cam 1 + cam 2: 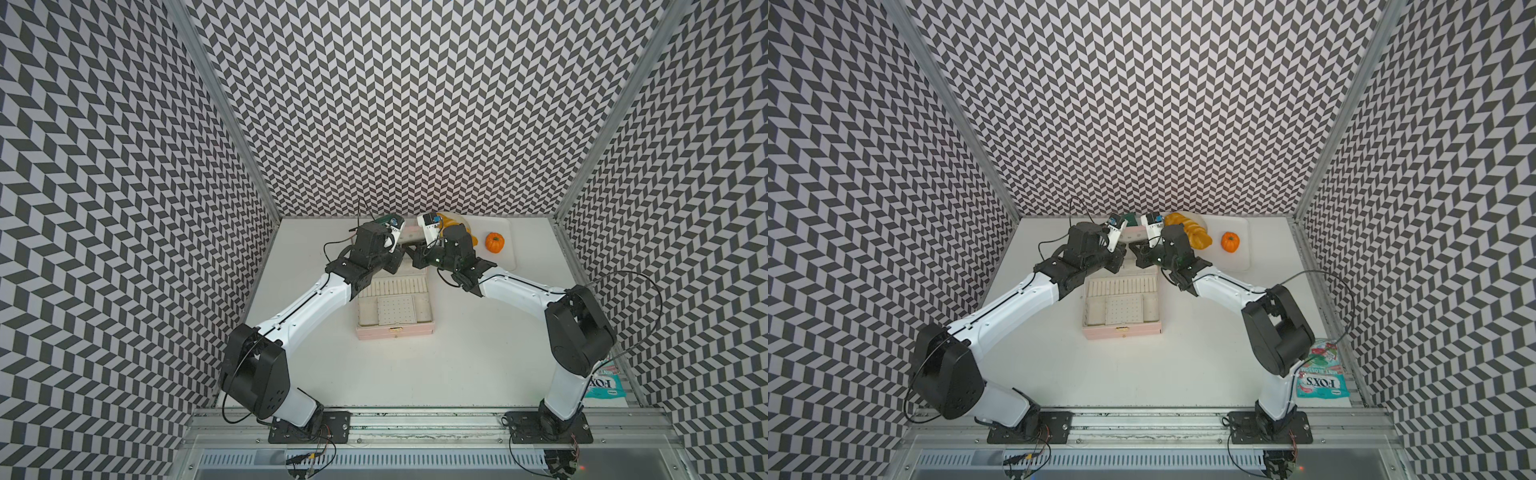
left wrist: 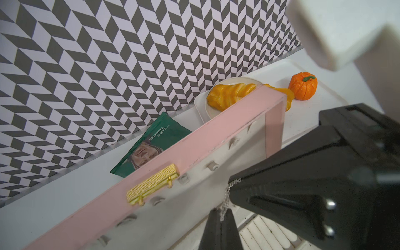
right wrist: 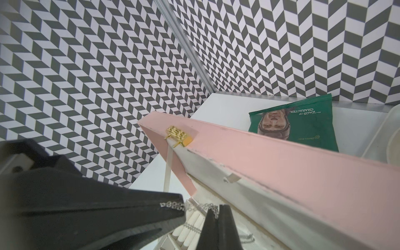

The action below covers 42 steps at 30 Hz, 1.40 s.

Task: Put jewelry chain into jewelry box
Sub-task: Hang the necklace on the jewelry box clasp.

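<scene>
Silver, very thin link jewelry chain [image 3: 194,206]: stretched in a short span between the two grippers, in the air over the cream ring rolls [image 1: 392,286] at the back of the box, just in front of the raised lid. Further links hang lower, over the rolls.

Black parallel left gripper [image 2: 220,214]: jaws pressed together, pinching one end of the chain.

Black parallel right gripper [image 3: 218,208]: jaws pressed together on the other end. The two tips are near each other but apart.

Pale pink rectangular hinged jewelry box [image 1: 395,332]: mid-table on the white tabletop [image 1: 457,365], open, lid upright on the far side. Cream interior. Perforated panel [image 1: 397,309] in the front half, between two small compartments. Row of small cream hooks [image 2: 213,166] inside the lid. Gold textured clasp [image 2: 152,187] on the lid's rim.

White plastic tray [image 1: 510,259]: far right of the table, carrying a small orange pumpkin [image 1: 494,242] and a glazed yellow croissant [image 1: 1192,233] on a round cream plate [image 2: 227,81].

Green snack bag [image 2: 151,140]: flat behind the lid, by the back wall.

Teal sweets bag [image 1: 1318,380]: right table edge, beside the right arm's base.
</scene>
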Each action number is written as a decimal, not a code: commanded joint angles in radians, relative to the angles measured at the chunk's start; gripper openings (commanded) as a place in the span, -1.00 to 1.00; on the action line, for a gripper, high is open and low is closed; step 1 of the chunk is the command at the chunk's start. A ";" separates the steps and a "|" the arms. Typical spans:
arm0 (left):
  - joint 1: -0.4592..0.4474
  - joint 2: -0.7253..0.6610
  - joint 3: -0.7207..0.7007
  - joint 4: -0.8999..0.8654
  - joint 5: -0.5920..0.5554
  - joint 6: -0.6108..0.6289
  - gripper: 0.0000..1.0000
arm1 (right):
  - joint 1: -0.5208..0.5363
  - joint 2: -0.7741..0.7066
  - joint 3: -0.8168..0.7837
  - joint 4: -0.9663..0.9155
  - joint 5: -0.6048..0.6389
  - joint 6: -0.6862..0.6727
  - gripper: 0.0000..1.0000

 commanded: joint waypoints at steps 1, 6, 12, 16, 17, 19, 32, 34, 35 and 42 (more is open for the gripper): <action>0.009 0.014 0.040 0.045 0.016 -0.014 -1.00 | -0.009 0.012 0.026 0.028 0.003 0.007 -1.00; 0.012 0.035 0.057 0.050 0.016 -0.020 -1.00 | -0.012 0.020 0.040 0.018 0.011 0.005 -1.00; 0.021 0.051 0.066 0.058 0.011 -0.028 -1.00 | -0.016 0.037 0.061 0.014 0.021 0.014 -1.00; 0.029 0.059 0.074 0.059 0.011 -0.034 -1.00 | -0.019 0.052 0.080 0.003 0.025 0.020 -1.00; 0.031 0.061 0.075 0.059 0.011 -0.035 -1.00 | -0.020 0.054 0.082 0.003 0.028 0.021 -1.00; 0.035 0.065 0.078 0.061 0.007 -0.039 -1.00 | -0.023 0.057 0.083 0.003 0.031 0.028 -1.00; 0.046 0.070 0.094 0.069 0.043 -0.051 -1.00 | -0.039 0.061 0.078 0.023 0.018 0.054 -1.00; 0.047 0.075 0.093 0.065 0.032 -0.055 -1.00 | -0.039 0.071 0.090 0.007 0.018 0.055 -1.00; 0.048 0.078 0.093 0.065 0.027 -0.054 -1.00 | -0.039 0.076 0.097 -0.002 0.023 0.056 -1.00; 0.057 0.098 0.099 0.058 0.024 -0.066 -1.00 | -0.044 0.091 0.103 -0.014 0.019 0.068 -1.00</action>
